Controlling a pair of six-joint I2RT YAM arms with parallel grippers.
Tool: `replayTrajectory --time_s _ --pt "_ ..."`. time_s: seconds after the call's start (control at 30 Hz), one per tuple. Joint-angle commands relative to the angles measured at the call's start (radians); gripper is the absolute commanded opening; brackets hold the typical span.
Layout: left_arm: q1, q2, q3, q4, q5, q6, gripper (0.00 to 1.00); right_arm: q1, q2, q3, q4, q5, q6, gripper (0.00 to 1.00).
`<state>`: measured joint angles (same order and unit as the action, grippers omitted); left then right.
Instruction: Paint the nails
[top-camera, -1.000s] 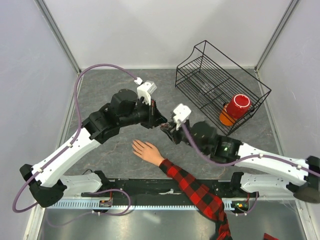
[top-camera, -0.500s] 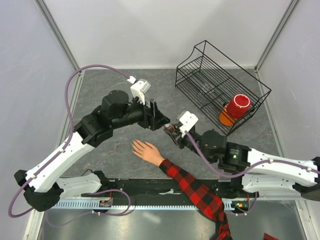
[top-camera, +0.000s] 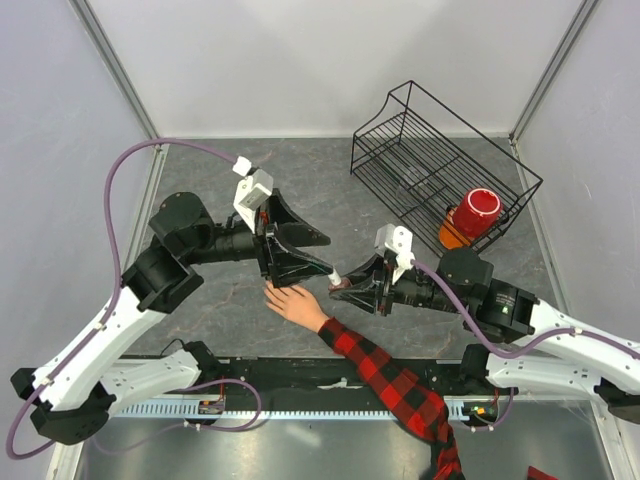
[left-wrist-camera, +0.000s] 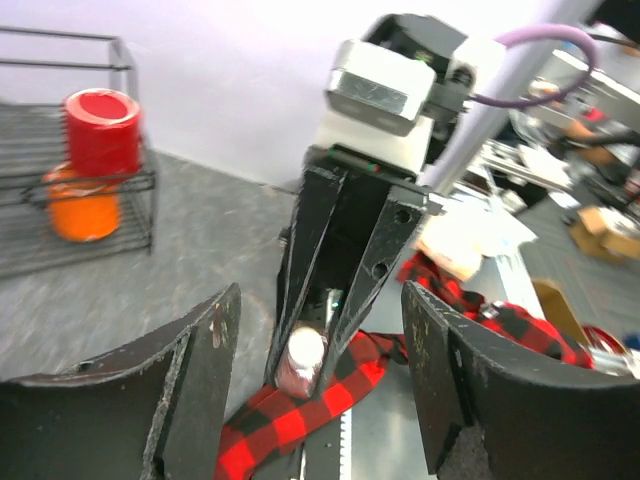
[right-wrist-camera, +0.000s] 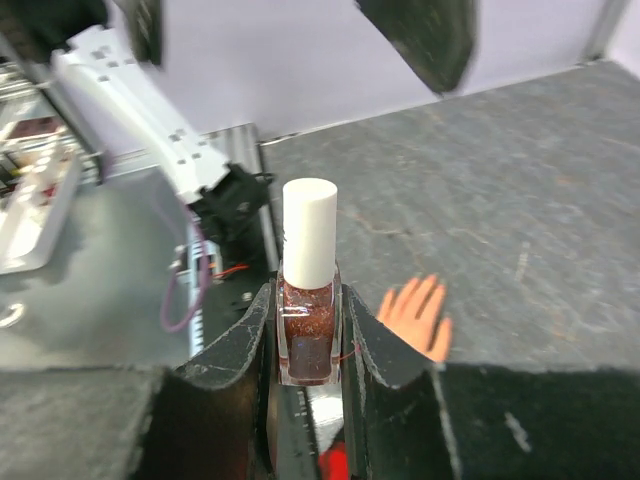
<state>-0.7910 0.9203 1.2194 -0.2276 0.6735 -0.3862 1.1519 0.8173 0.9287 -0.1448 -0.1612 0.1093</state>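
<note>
Right wrist view: right pincer (right-wrist-camera: 307, 296) clamped on tiny dark red glass bottle (right-wrist-camera: 306, 345) with white cap (right-wrist-camera: 309, 230); left pincer (top-camera: 312, 254) spread open near cap; nails (top-camera: 270, 293) on pale hand (top-camera: 292, 302) flat on grey counter (top-camera: 220, 190)

Left gripper (top-camera: 322, 257) (jaws spread wide) faces right gripper (top-camera: 344, 288), clamped on a nail polish bottle (right-wrist-camera: 308, 335); both arms reach inward

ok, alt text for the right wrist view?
The right gripper clamps a small dark red bottle at the centre, its white cap toward the top of the picture. Beyond it to the right, a pale hand with spread fingers lies on the grey table; the open left gripper shows blurred at the top.
</note>
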Motion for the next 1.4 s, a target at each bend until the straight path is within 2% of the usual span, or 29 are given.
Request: replayTrajectory --time_s 0.0,0.13,0.3,0.5,0.63,0.73,0.8,0.83,0.87,0.93,0.97,1.0,1.03,1.07,1.1,1.2,1.27,1.37 --pt "0.007 0.031 -0.037 0.138 0.216 -0.045 0.70 -0.041 -0.010 0.053 0.077 -0.213 0.070 0.00" --pt "0.007 0.026 -0.067 0.171 0.256 -0.057 0.70 -0.076 -0.010 0.059 0.106 -0.291 0.099 0.00" --pt "0.006 0.028 -0.090 0.209 0.348 -0.068 0.62 -0.087 0.005 0.071 0.113 -0.307 0.101 0.00" --pt "0.006 0.038 -0.097 0.217 0.370 -0.059 0.54 -0.096 0.023 0.087 0.132 -0.313 0.104 0.00" --pt "0.006 0.032 -0.078 0.200 0.328 -0.030 0.42 -0.106 0.040 0.093 0.131 -0.319 0.102 0.00" --pt "0.007 0.028 -0.057 0.159 0.262 0.004 0.28 -0.112 0.043 0.090 0.131 -0.298 0.102 0.00" --pt "0.006 0.029 -0.043 0.110 0.209 0.036 0.08 -0.118 0.039 0.087 0.126 -0.276 0.102 0.00" --pt "0.006 0.031 -0.028 0.084 0.178 0.049 0.02 -0.119 0.040 0.090 0.125 -0.227 0.102 0.00" --pt "0.006 0.029 -0.023 0.067 0.144 0.069 0.02 -0.121 0.042 0.094 0.116 -0.187 0.095 0.00" --pt "0.006 0.028 -0.003 -0.013 -0.018 0.090 0.02 -0.121 0.066 0.125 0.048 -0.073 0.057 0.00" --pt "0.004 0.029 0.005 -0.039 -0.099 0.096 0.02 -0.120 0.107 0.146 0.019 0.069 0.043 0.00" --pt "0.004 0.031 0.014 -0.071 -0.284 0.095 0.02 -0.113 0.135 0.189 -0.042 0.160 0.009 0.00" --pt "0.003 0.037 0.032 -0.126 -0.392 0.083 0.02 -0.095 0.163 0.206 -0.061 0.281 -0.011 0.00" --pt "0.003 0.063 0.044 -0.157 -0.491 0.055 0.02 -0.013 0.221 0.222 -0.068 0.578 -0.038 0.00" --pt "-0.002 0.080 0.058 -0.182 -0.650 0.041 0.02 0.040 0.261 0.257 -0.068 0.723 -0.078 0.00" --pt "-0.008 0.159 0.109 -0.278 -0.860 -0.052 0.02 0.146 0.405 0.340 -0.049 1.053 -0.164 0.00" --pt "-0.010 0.190 0.132 -0.305 -0.879 -0.092 0.02 0.146 0.415 0.337 -0.016 1.051 -0.171 0.00" --pt "-0.008 0.196 0.118 -0.288 -0.859 -0.108 0.02 0.138 0.376 0.288 0.048 0.935 -0.198 0.00"
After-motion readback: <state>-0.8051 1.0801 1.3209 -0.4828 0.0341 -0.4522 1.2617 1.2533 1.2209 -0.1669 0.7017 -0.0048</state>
